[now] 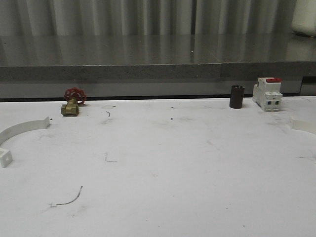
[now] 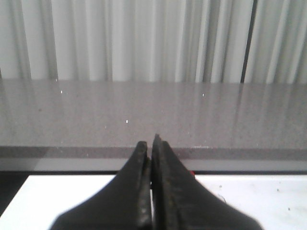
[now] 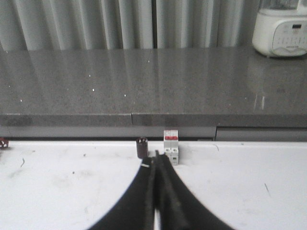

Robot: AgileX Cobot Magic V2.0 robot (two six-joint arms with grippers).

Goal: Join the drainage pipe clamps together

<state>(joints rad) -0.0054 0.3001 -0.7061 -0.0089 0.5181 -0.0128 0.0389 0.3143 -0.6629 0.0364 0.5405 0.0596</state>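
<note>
Apart: clamp halves (image 1: 22,127) (image 1: 302,124) at table edges; pincers (image 2: 151,143) (image 3: 157,155) closed, empty.

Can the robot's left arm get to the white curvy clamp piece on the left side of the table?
Probably yes. The clamp half lies flat on the left edge of the white table with nothing around it. The left gripper has its fingers shut, so they must open first.
</note>
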